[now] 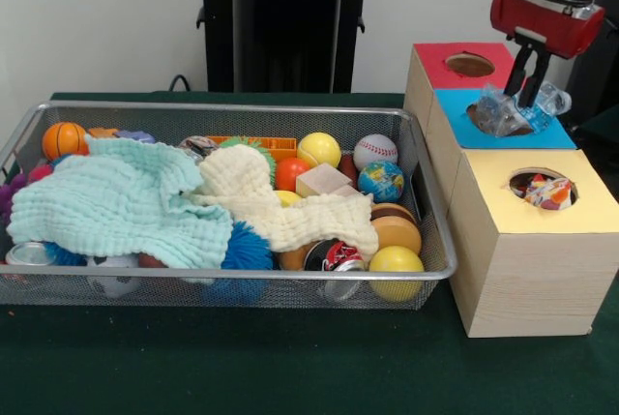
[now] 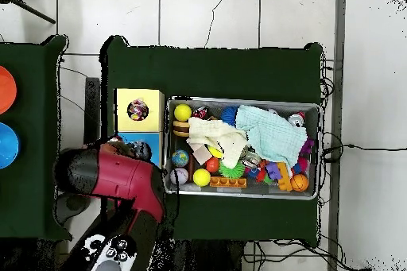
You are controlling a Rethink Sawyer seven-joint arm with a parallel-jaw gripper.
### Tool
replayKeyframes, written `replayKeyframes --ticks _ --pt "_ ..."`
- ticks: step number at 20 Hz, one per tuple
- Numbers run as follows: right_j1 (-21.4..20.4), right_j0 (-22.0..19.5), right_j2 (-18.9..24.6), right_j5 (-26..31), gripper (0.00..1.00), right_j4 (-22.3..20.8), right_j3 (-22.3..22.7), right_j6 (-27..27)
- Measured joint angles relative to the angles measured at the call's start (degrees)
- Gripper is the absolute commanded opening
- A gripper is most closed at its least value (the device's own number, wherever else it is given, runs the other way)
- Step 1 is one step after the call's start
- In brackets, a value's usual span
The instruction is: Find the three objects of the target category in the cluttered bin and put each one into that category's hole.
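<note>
Nearest the camera, the wire mesh bin is heaped with balls under a mint muslin cloth and a cream knitted cloth. Beside it stands the yellow-topped wooden box, a crumpled wrapper in its hole. Behind that, the red-and-black gripper has its fingers clamped on a crinkled clear plastic bottle over the blue-topped box's hole. It looks light, slippery and springy; pinching a crushed fold seems safest.

wire mesh bin, muslin cloth
</note>
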Motion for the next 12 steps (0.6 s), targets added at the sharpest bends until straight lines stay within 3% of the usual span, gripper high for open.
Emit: replayKeyframes --ticks 9,10,12 --pt "-0.21 -0.35 0.56 -0.01 0.0 0.0 0.34 0.0" --pt "-0.23 -0.36 0.57 0.0 1.0 0.0 0.36 0.0" --pt "-0.24 -0.37 0.59 -0.02 1.0 0.01 0.37 0.0"
